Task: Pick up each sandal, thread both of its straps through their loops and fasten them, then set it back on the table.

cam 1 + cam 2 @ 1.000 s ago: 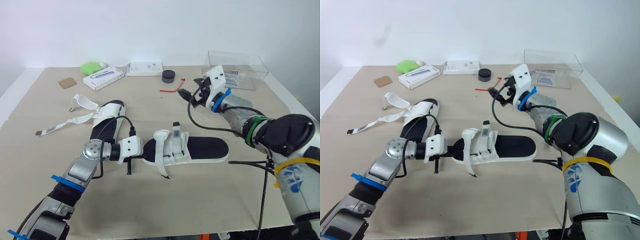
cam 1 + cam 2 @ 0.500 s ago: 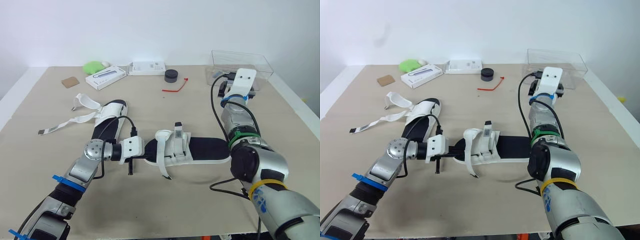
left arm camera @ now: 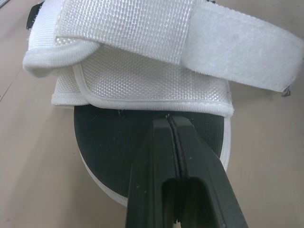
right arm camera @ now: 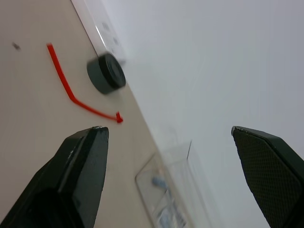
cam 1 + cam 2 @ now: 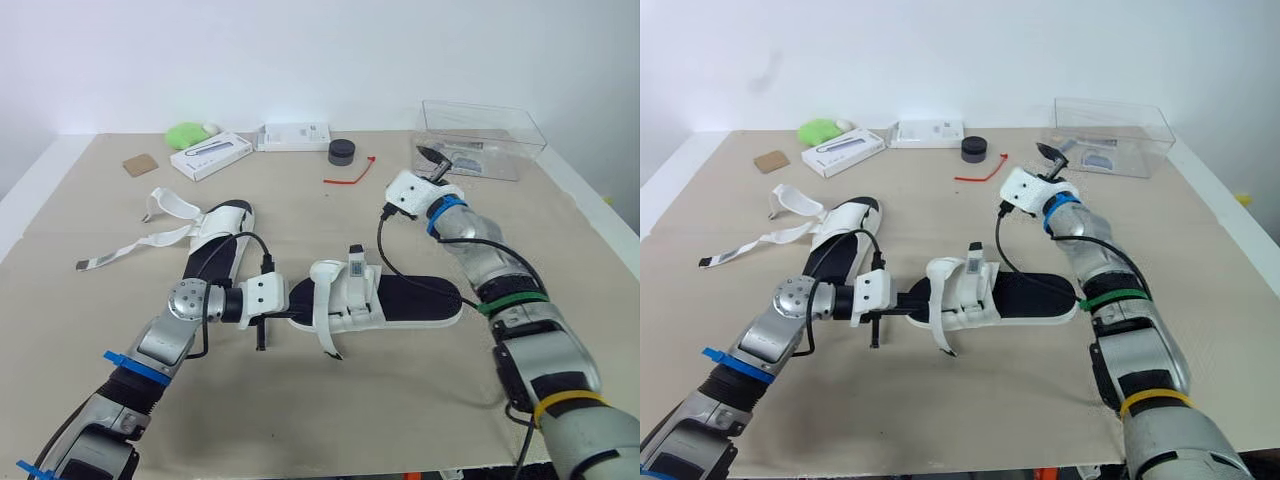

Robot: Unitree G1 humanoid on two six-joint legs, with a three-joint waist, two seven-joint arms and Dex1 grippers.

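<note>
At the centre of the table, the near sandal lies flat with its toe toward the robot's left. Its white straps cross the footbed, and one strap tail hangs off the near edge. Whether they are fully fastened cannot be confirmed.

Left end effector: the fingers are pressed fully together, with the tips on the black footbed at the toe, just under the front strap. Nothing is visible between them. Its position and the sandal's both match those of one second ago.

Right end effector: the fingers are spread wide and hold nothing. Within the last second the right arm has swung away from the red tie and turned, staying raised. The end effector now hovers near the clear plastic box, pointing toward the far edge where the black disc sits.

Judgement: the right arm is engaged with no strap, so fastening appears paused. The far sandal, to the left, has its loose straps splayed on the table, so roughly half the task remains.
</note>
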